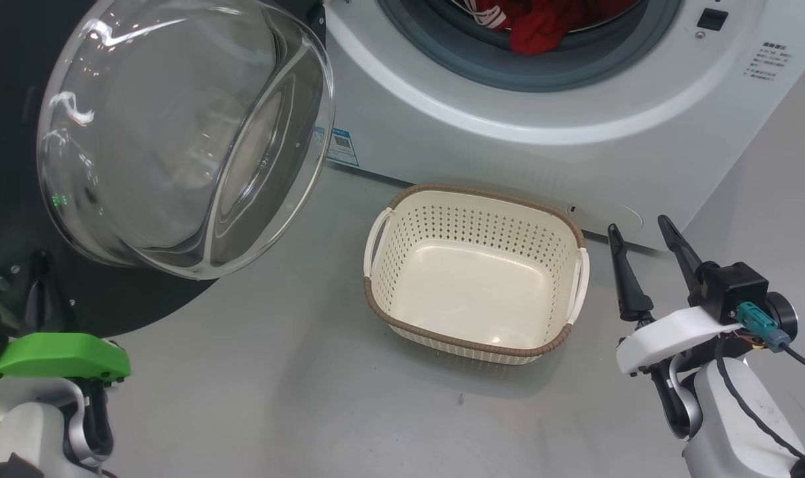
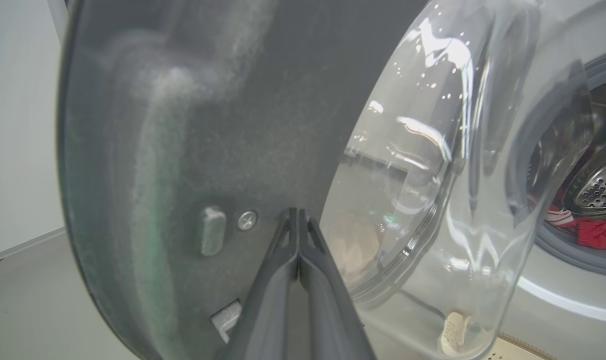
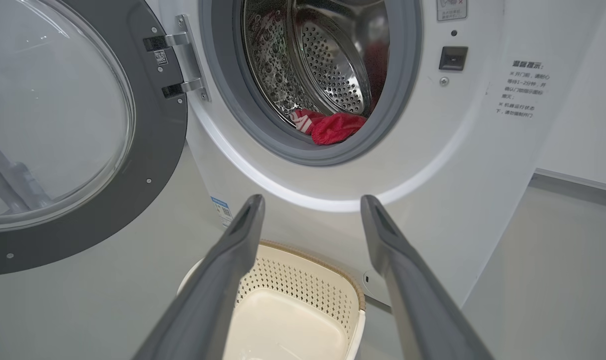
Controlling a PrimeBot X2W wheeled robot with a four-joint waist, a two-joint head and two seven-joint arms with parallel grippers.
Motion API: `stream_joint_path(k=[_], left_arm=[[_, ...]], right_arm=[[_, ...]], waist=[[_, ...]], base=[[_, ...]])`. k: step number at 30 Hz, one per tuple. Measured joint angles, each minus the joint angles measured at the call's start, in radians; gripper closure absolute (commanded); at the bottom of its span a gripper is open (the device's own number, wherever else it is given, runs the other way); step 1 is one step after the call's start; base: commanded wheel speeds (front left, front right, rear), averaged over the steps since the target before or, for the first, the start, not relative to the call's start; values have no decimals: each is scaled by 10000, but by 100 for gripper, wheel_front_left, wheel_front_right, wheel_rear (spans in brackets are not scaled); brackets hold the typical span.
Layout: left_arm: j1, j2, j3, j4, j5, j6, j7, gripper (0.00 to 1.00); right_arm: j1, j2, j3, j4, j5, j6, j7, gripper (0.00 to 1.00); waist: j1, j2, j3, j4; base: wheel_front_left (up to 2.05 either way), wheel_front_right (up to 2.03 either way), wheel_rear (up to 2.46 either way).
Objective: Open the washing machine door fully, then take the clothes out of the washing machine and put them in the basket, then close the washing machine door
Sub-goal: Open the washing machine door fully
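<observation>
The washing machine door [image 1: 183,133] stands swung out to the left, its glass bowl bulging toward me and its black rim [image 3: 158,150] on the hinge side. My left gripper [image 2: 298,214] is shut with nothing in it, its tips right at the door's dark inner face below the bowl, at the lower left [image 1: 40,262] in the head view. Red clothes [image 1: 541,26] with white stripes [image 3: 332,127] lie at the drum's front lip inside the washing machine [image 1: 508,133]. The cream basket [image 1: 468,194] sits empty on the floor before it. My right gripper [image 1: 641,229] hangs open to the basket's right, beside its right handle.
Grey floor [image 1: 296,372] spreads around the basket. The door's metal hinge [image 3: 178,65] joins it to the machine's left side. A printed label [image 3: 525,87] and a latch socket [image 3: 452,58] sit right of the drum opening. A white wall [image 3: 582,100] rises at the right.
</observation>
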Motion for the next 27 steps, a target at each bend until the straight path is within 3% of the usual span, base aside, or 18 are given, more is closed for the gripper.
stream_joint_path(k=[14, 27], left_arm=[[-238, -31, 355, 663, 102, 2, -15, 100], [276, -487, 575, -445, 901, -10, -36, 100]], right_arm=[[-117, 17, -50, 79, -86, 42, 0, 0], [-116, 65, -36, 150, -86, 119, 0, 0]], waist=[[0, 0, -34, -57], [0, 0, -215, -186]], base=[[0, 0, 0], [0, 0, 0]])
